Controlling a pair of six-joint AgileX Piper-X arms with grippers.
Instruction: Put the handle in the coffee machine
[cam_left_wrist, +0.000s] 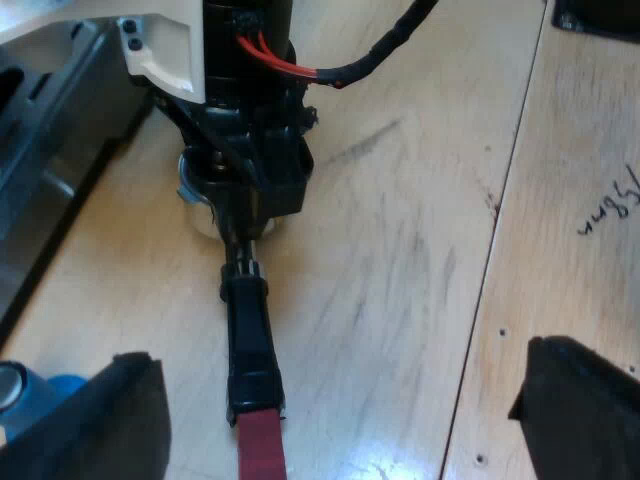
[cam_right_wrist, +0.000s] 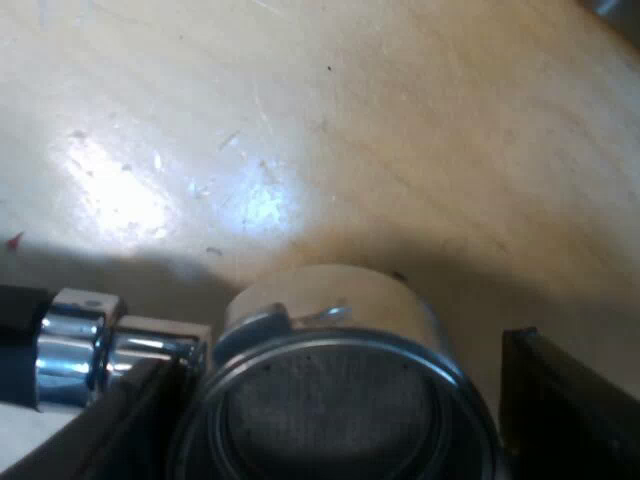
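So the holder was lying flat on the wooden table, not locked in yet. My right gripper was down over its metal basket, one finger on either side. There was a sliver of gap on one side, so I'd call it spread around the basket rather than clamped. My left gripper hung wide open and empty over the red end of the handle.

What worried me: a pinch on that round, shiny basket could slip, and the long handle would lever it round or let it droop. The blue tamper also sat just beside my left gripper, so dropping for the handle could've knocked it. And two arms that close on one holder could bump.
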